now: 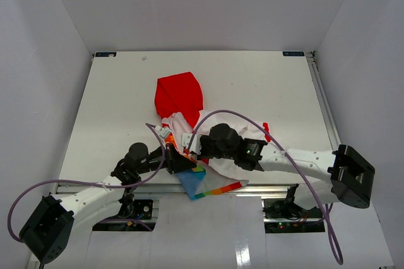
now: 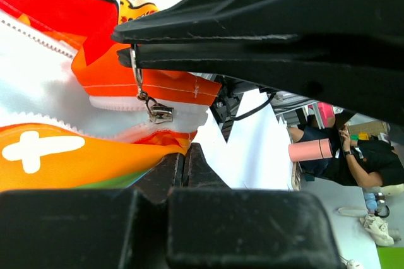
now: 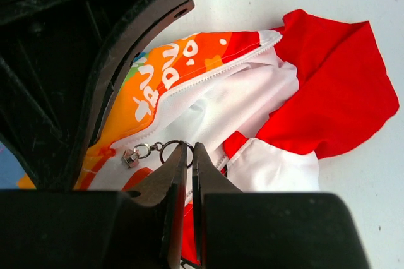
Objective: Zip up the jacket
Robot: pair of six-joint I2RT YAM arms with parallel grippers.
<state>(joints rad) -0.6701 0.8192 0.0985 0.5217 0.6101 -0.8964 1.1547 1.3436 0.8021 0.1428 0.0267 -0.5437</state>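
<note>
My right tool is pressed together on the small silver zip-pull ring. My left tool pinches the orange hem just below the zip. The white fabric jacket with red hood lies crumpled at the white table's near edge.

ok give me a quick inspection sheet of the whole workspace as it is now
surface: white table, jacket on its near half.
job's things: jacket bunched at the near edge, red hood away from the arms, striped hem overhanging; zip mostly open, zip pull low.
clutter: small red piece by the right arm, cuff or loose item, cannot tell.
grippers: left pincer shut on the jacket's bottom edge; right pincer shut on the zip pull.
cables: purple cable arcs over the jacket.
surroundings: white walls; person beyond the table.
</note>
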